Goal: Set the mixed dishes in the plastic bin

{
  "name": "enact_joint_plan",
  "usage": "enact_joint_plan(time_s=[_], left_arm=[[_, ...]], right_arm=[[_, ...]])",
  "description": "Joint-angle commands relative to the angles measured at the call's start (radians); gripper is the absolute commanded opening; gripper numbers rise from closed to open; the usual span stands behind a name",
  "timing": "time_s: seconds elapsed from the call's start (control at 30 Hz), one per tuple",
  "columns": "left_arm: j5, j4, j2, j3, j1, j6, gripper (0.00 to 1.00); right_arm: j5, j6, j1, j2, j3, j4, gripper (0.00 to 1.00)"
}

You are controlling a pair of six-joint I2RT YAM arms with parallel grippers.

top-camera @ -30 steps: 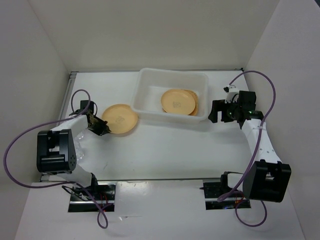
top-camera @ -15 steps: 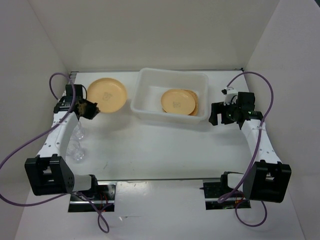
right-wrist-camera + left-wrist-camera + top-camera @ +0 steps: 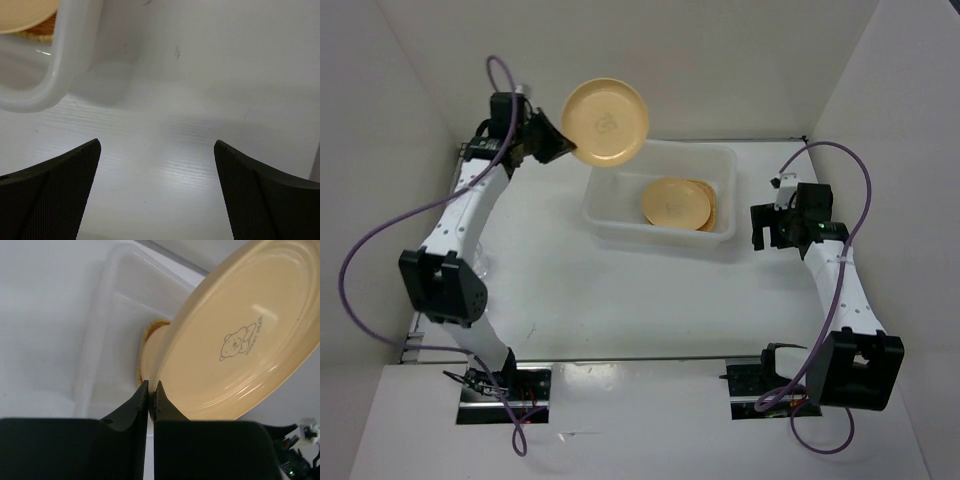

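My left gripper [image 3: 563, 148] [image 3: 150, 387] is shut on the rim of a round tan plate [image 3: 605, 122] [image 3: 240, 340] with a small bear print. It holds the plate tilted in the air above the far left corner of the plastic bin [image 3: 660, 232] [image 3: 100, 315]. Inside the bin lies another round tan plate [image 3: 675, 202] [image 3: 25, 12] on a woven-textured tan plate [image 3: 710, 208] [image 3: 42, 26]. My right gripper [image 3: 760, 225] [image 3: 157, 150] is open and empty, low over the table just right of the bin's corner [image 3: 65, 60].
A faint clear cup [image 3: 480, 265] shows on the table beside the left arm's lower link. White walls enclose the table at the back and on both sides. Purple cables loop off both arms.
My left arm has swung the round plate up from the table left of the bin to high over the bin's far left corner. The right arm has barely moved.
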Motion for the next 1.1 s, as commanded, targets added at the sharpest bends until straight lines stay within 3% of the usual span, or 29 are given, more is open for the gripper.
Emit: enact_joint_plan(time_s=[0.0,0.23,0.4,0.6,0.73,0.83,0.87,0.9,0.97,1.07], left_arm=[[0.132,-0.089,0.161,0.156,-0.078,0.182,0.00],[0.134,-0.172,0.394,0.310,-0.235,0.262,0.00],[0.056,-0.306,0.521,0.463,-0.293,0.287,0.00],[0.013,-0.416,0.666,0.618,-0.324,0.287,0.09],[-0.006,-0.493,0.791,0.781,-0.335,0.278,0.14],[-0.030,-0.673,0.955,1.067,-0.344,0.278,0.16],[-0.030,-0.721,1.014,1.310,-0.344,0.278,0.16],[-0.015,-0.767,1.070,1.427,-0.344,0.262,0.17],[0.011,-0.759,1.097,1.340,-0.335,0.253,0.17],[-0.016,-0.794,1.140,1.401,-0.349,0.253,0.22]], right_arm=[[0.125,0.030,0.005,-0.056,0.050,-0.011,0.98],[0.398,0.117,0.005,-0.074,0.039,-0.011,0.96],[0.412,0.128,0.005,-0.084,0.039,-0.002,0.96],[0.412,0.128,0.005,-0.084,0.030,0.008,0.96],[0.412,0.128,0.005,-0.084,0.030,0.008,0.96],[0.403,0.128,0.015,-0.084,0.030,0.008,0.96],[0.403,0.128,0.015,-0.084,0.030,0.008,0.96],[0.403,0.128,0.015,-0.084,0.030,0.008,0.96],[0.403,0.128,0.015,-0.084,0.030,0.008,0.96],[0.403,0.128,0.024,-0.084,0.030,0.008,0.96]])
